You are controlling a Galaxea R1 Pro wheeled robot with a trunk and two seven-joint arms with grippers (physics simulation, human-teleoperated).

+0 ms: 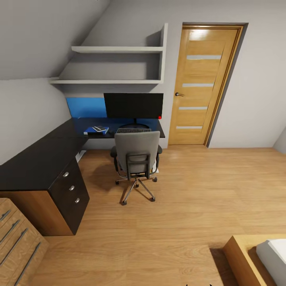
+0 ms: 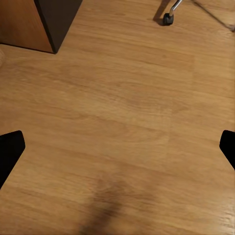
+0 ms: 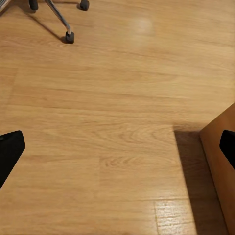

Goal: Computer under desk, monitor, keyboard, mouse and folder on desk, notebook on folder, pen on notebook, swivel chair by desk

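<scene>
Chair (image 1: 137,153) tucked at counter (image 1: 43,159); folder (image 1: 96,130) beside keyboard (image 1: 133,130). Left end effector (image 2: 117,147), right end effector (image 3: 117,147): released, carrying nothing.

No readable text, label, brand or number appeared anywhere; the monitor (image 1: 133,105) was blank, and the keyboard (image 1: 133,130) keys were perhaps too small to make out.
</scene>
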